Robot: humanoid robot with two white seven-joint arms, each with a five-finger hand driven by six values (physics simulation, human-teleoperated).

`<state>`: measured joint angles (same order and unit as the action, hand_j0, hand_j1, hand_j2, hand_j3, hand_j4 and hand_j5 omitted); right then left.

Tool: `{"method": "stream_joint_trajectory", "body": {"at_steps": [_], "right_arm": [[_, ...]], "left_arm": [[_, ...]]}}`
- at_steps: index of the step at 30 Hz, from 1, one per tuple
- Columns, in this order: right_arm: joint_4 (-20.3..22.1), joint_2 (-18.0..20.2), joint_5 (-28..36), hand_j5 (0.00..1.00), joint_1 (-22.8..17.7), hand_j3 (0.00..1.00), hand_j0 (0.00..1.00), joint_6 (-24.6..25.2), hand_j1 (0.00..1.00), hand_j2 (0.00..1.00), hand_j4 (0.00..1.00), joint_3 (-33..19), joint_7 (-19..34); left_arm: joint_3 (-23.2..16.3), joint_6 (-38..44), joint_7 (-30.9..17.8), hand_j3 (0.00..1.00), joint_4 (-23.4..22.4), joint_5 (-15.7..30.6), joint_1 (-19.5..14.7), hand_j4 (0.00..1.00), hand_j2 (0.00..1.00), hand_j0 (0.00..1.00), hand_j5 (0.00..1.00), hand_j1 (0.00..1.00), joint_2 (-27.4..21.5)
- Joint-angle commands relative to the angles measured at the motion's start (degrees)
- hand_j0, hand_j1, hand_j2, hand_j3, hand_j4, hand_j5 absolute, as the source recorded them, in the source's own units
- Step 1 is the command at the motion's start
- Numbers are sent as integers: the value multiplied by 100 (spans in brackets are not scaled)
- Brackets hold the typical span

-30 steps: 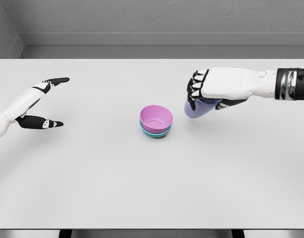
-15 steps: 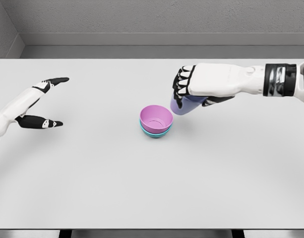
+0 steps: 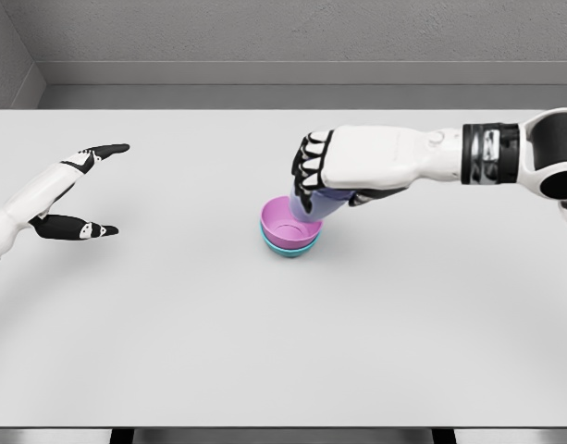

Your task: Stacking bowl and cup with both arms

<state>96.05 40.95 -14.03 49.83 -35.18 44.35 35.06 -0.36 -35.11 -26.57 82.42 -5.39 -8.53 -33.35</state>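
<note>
A pink bowl (image 3: 285,222) sits nested in a teal bowl (image 3: 289,246) near the middle of the white table (image 3: 283,333). My right hand (image 3: 313,178) reaches in from the right and is shut on a lavender cup (image 3: 322,205), tilted, its lower end over the pink bowl's right side. Whether the cup touches the bowl I cannot tell. My left hand (image 3: 93,190) hovers far off at the table's left, fingers spread, holding nothing.
A grey wall (image 3: 283,37) runs behind the table's far edge. The table's front edge (image 3: 283,428) lies along the bottom of the view.
My right hand has carried the lavender cup leftward, from beside the bowls to over the pink bowl. The left hand and both bowls have stayed still.
</note>
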Motion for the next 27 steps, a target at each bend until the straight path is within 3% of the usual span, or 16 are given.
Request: {"method": "stream_joint_trajectory", "body": {"at_steps": [1,27], "right_arm": [[10,-43,32,49,0,49,49,18,49,49,49,48,-6],[-34,-307,32,49,44,49,49,18,49,49,49,241,-6]], "left_arm": [[1,11,3,100,2,47,0,100,100,100,100,100,-5],[1,11,3,100,2,47,0,100,100,100,100,100,13]]}}
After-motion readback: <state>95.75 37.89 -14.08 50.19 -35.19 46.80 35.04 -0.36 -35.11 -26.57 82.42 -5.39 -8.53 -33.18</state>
